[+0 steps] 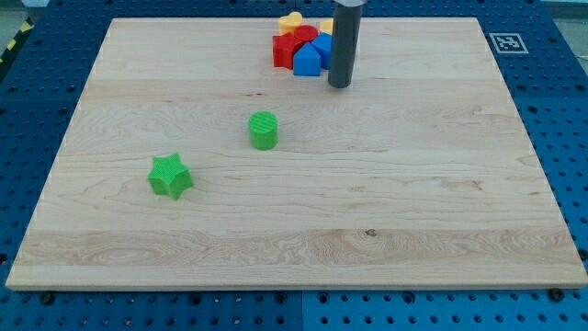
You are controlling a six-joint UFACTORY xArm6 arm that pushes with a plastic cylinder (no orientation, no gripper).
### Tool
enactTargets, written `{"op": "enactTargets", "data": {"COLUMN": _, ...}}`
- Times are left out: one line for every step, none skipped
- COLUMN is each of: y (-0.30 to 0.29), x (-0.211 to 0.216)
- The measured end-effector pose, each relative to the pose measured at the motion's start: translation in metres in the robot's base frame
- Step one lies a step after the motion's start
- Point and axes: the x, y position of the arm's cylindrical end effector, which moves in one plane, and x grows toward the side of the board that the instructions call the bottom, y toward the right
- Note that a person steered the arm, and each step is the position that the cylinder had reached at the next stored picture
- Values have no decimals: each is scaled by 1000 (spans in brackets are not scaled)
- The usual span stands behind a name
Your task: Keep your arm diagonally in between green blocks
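A green cylinder (264, 130) stands left of the board's middle. A green star (170, 176) lies lower and further to the view's left. My tip (340, 85) touches the board near the view's top, right of centre. It is above and to the right of the green cylinder, well apart from both green blocks. The rod rises straight up out of the view's top.
A cluster of blocks sits just left of the rod at the view's top: two red blocks (286, 48), two blue blocks (308, 58) and two yellow blocks (291, 20). The wooden board (413, 202) lies on a blue perforated table.
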Motion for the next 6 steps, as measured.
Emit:
{"op": "enactTargets", "data": {"y": -59, "x": -3}}
{"op": "enactTargets", "data": {"y": -117, "x": 1}}
{"op": "enactTargets", "data": {"y": -151, "x": 30}}
{"op": "enactTargets", "data": {"y": -153, "x": 79}}
{"op": "enactTargets", "data": {"y": -145, "x": 119}}
{"op": "enactTargets", "data": {"y": -139, "x": 119}}
